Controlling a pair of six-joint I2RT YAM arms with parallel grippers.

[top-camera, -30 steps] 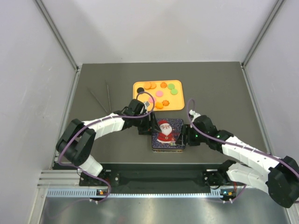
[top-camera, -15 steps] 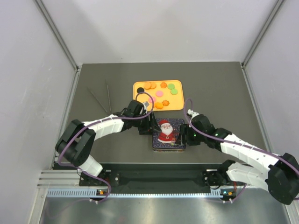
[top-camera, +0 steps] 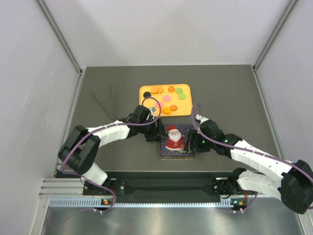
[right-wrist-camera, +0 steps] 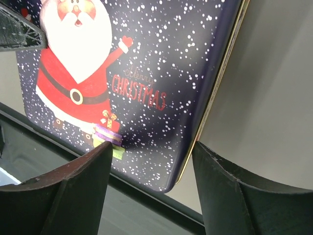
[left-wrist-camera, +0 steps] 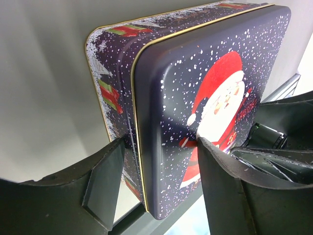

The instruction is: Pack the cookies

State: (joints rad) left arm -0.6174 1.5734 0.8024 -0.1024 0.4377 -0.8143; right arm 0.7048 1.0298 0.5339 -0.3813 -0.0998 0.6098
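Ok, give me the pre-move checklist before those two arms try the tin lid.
1. Tin sits flat on the table between the arms: ok.
2. Left gripper has one finger beside the tin's wall and one over the lid: ok.
3. Right gripper straddles the opposite edge in the same way: ok.
4. Fingers actually pressing on the lid: cannot tell.
5. Tin open and ready for packing: not ok, the lid is on.
6. Cookies wait on the orange tray behind the tin: ok.
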